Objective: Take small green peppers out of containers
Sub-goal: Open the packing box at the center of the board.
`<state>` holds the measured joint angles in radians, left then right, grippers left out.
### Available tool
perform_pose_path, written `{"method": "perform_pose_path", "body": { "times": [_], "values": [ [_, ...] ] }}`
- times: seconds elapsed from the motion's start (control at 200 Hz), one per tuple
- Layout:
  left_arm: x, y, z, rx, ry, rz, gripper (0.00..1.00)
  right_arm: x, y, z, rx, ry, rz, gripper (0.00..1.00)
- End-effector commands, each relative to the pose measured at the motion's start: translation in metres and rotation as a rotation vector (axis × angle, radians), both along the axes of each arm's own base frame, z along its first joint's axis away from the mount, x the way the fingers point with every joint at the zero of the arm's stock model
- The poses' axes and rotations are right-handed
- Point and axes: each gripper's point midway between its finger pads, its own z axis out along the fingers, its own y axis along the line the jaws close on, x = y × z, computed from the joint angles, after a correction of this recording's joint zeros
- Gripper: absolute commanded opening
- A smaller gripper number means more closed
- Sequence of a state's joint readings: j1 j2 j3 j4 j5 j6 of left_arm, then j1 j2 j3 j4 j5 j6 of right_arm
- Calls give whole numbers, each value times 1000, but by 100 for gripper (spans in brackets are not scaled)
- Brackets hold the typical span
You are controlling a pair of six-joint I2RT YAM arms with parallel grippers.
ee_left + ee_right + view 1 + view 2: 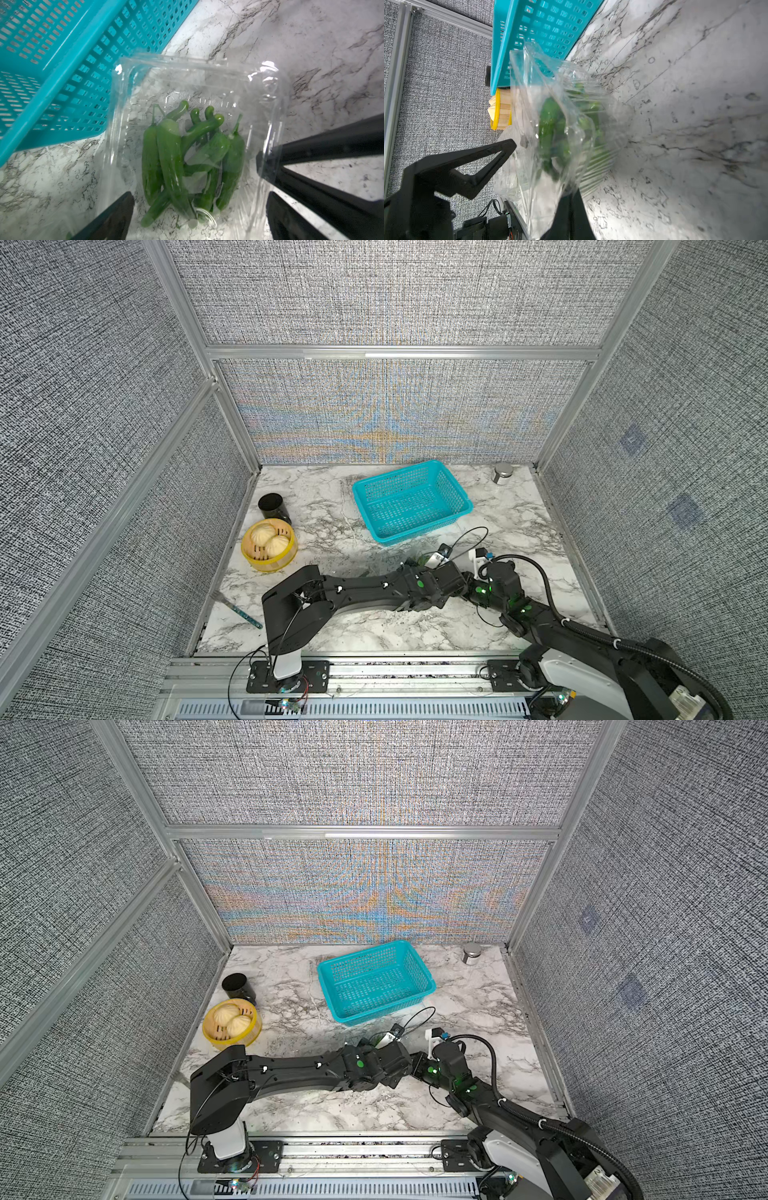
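Evidently little is done: the slim, glossy green peppers [187, 162] lie inside the clear thin-plastic clamshell container [268, 87], under the wrists at lower centre of both top views, its lid pinched by the right gripper [570, 199], the left gripper [198, 197] spread wide above.

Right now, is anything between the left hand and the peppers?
Likely yes. The open left hand hangs over the clear container, but wrinkled clear plastic seems to lie over the small green peppers; lid or film, I cannot tell. The right hand is shut on the container's plastic edge.
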<state>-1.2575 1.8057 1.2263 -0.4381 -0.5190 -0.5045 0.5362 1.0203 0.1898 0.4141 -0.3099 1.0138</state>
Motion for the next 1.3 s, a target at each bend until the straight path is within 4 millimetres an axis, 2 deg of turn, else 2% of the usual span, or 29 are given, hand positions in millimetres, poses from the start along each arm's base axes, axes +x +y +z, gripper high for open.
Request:
{"method": "perform_pose_path", "body": {
  "times": [0.0, 0.095, 0.18, 0.245, 0.33, 0.56, 0.761, 1.051, 1.296],
  "values": [
    [11, 14, 8, 82, -92, 38, 95, -1, 4, 4, 19, -6, 18, 0],
    [11, 11, 17, 113, -147, 27, 81, -1, 5, 3, 12, -7, 27, 0],
    [11, 9, 20, 137, -181, 16, 74, -2, 6, 1, 6, -4, 40, 0],
    [11, 8, 20, 151, -199, 13, 73, -2, 7, 1, 4, -4, 48, 0],
    [13, 12, 23, 168, -227, 25, 63, -3, 7, -1, -1, 3, 54, 0],
    [17, 21, 39, 153, -284, 49, 60, -7, 7, -5, -4, 9, 71, 0],
    [18, 24, 46, 163, -300, 57, 50, -12, 5, -12, -46, 10, 91, 0],
    [13, 22, 57, 122, -258, 40, 50, -16, -4, -20, -107, 19, 87, 0],
    [18, 28, 70, 132, -248, 33, 51, -17, -8, -20, -156, 11, 93, 0]
  ]
}}
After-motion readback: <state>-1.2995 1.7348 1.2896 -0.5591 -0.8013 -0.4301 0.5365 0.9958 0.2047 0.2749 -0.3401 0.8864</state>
